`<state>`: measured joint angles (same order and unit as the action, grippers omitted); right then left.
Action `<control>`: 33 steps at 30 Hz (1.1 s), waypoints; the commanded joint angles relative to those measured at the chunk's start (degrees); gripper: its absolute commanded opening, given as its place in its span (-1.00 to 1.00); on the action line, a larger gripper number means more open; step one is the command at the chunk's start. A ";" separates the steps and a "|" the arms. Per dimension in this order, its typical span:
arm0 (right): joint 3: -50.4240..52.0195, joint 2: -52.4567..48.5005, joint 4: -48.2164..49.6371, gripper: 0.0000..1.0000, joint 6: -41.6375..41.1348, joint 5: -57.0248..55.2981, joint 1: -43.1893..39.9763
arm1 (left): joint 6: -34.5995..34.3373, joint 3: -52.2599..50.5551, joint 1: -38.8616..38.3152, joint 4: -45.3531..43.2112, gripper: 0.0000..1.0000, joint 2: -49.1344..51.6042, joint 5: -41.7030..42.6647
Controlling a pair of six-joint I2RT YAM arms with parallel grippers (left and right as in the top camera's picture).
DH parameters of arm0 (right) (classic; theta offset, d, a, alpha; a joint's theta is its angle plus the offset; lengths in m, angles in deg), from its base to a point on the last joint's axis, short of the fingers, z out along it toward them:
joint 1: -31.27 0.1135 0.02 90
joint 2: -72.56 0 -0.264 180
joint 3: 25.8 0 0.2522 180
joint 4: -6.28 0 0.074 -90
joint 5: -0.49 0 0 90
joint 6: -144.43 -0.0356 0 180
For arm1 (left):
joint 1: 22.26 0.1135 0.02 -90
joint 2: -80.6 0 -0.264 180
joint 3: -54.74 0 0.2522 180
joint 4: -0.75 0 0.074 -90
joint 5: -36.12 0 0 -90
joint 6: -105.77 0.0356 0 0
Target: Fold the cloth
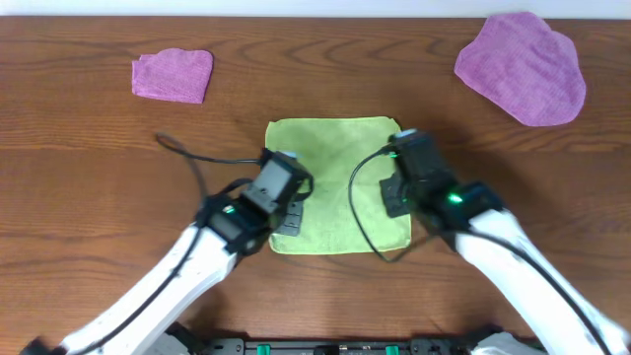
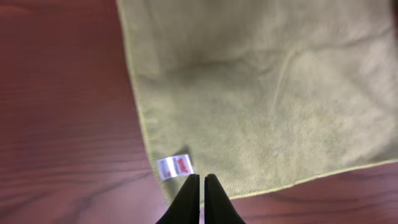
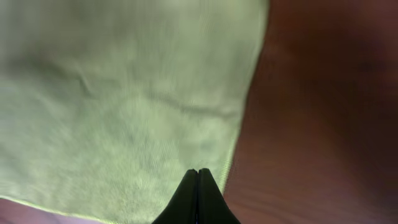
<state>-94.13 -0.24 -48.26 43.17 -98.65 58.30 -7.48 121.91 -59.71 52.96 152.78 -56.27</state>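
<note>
The lime-green cloth (image 1: pixel 335 182) lies spread flat in the middle of the table. My left gripper (image 1: pixel 289 219) hovers at its near-left corner. In the left wrist view the gripper (image 2: pixel 202 177) is shut with nothing between its fingers, its tips just right of the small white tag (image 2: pixel 175 166) on the cloth (image 2: pixel 261 93). My right gripper (image 1: pixel 396 197) is over the cloth's right side. The right wrist view shows this gripper (image 3: pixel 198 170) shut and holding nothing, close to the right edge of the cloth (image 3: pixel 124 93).
A small folded purple cloth (image 1: pixel 174 75) lies at the back left. A larger purple cloth (image 1: pixel 523 67) lies at the back right. A black cable (image 1: pixel 197 158) loops over the wooden table (image 1: pixel 99 197) beside the left arm.
</note>
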 commanded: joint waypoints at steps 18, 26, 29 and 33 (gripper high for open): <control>1.92 47.23 -28.13 -0.97 -15.37 -7.37 11.15 | -8.83 -4.13 -6.56 25.07 -0.88 -42.14 -7.13; 10.40 49.64 -20.17 -0.97 -17.51 -9.25 11.67 | -13.11 -16.04 -12.35 15.43 -0.88 -44.52 -10.47; 14.12 48.35 -15.02 -0.97 -16.65 -14.95 11.67 | -10.25 -18.97 -12.96 6.40 -0.88 -43.10 -16.37; 18.60 44.39 -3.10 -0.97 -9.81 -18.62 11.58 | -0.85 -19.87 -12.46 -2.32 -0.88 -38.05 -23.47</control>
<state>-77.67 46.52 -54.99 29.00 -112.08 69.44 -15.54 102.61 -72.37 53.60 111.60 -72.25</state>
